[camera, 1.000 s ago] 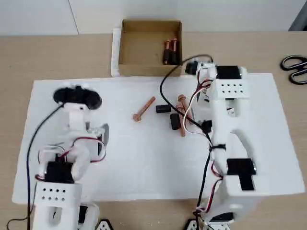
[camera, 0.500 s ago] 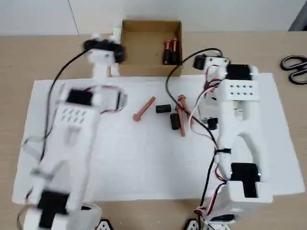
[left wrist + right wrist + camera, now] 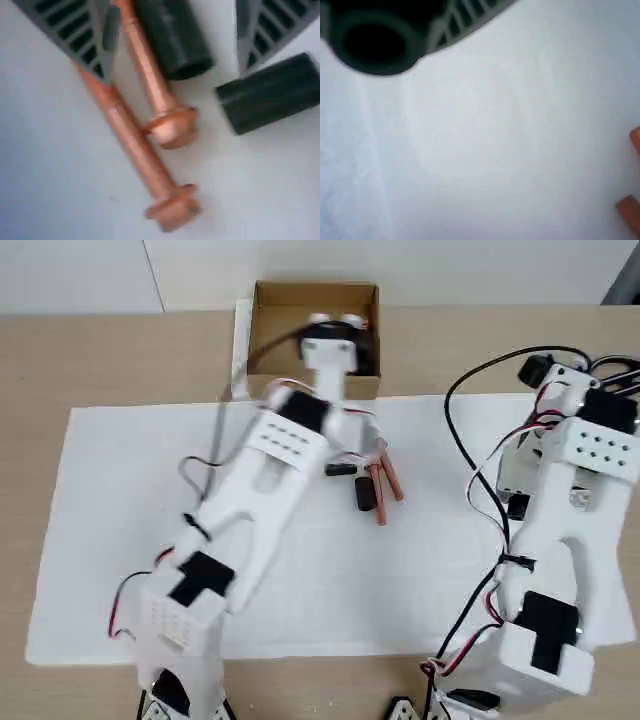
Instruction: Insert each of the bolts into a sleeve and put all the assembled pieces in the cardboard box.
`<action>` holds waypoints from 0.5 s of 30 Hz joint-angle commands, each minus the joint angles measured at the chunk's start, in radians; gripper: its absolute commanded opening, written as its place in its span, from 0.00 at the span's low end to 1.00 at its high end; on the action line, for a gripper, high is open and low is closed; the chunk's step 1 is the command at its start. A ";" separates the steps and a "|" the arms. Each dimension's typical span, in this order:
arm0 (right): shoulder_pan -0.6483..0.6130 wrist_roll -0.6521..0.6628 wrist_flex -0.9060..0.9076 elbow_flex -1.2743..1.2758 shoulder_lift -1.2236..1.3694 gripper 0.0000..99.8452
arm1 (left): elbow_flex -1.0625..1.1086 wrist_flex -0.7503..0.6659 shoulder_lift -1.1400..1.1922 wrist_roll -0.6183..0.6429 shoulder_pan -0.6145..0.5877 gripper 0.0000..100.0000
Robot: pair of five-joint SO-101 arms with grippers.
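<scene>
Two copper bolts (image 3: 135, 145) (image 3: 385, 480) lie side by side on the white sheet, heads toward the cardboard box (image 3: 262, 330). Two black sleeves (image 3: 270, 92) (image 3: 365, 494) rest beside them. My left gripper (image 3: 175, 37) hangs open just above them, its grey fingers (image 3: 75, 30) straddling one bolt shaft and one sleeve (image 3: 175, 40). My left arm (image 3: 270, 460) stretches across the sheet's middle and hides part of the box. Well to the right of the parts, my right gripper (image 3: 405, 25) is shut on a black sleeve (image 3: 370, 45) above bare sheet.
The white sheet (image 3: 100, 540) covers most of the wooden table (image 3: 120, 360). Black cables (image 3: 465, 440) loop from the right arm (image 3: 560, 530) toward the parts. The sheet's left half lies partly hidden under my left arm.
My left arm swung from the left side across to the bolts and sleeves in the middle. My right arm drew away to the right.
</scene>
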 commanded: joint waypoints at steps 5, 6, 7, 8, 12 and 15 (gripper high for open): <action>0.070 0.008 0.010 -0.057 -0.059 0.00 | -0.048 -0.210 0.089 0.233 0.044 0.15; 0.076 0.008 0.010 -0.057 -0.059 0.00 | -0.056 -0.210 0.100 0.245 0.044 0.15; 0.077 0.008 0.010 -0.057 -0.059 0.00 | -0.062 -0.209 0.107 0.253 0.043 0.15; 0.077 0.008 0.010 -0.055 -0.059 0.00 | -0.065 -0.209 0.117 0.262 0.041 0.15; 0.071 0.008 0.010 -0.054 -0.058 0.00 | -0.094 -0.212 0.166 0.275 0.043 0.15; 0.071 0.008 0.010 -0.054 -0.058 0.00 | -0.140 -0.212 0.224 0.275 0.043 0.15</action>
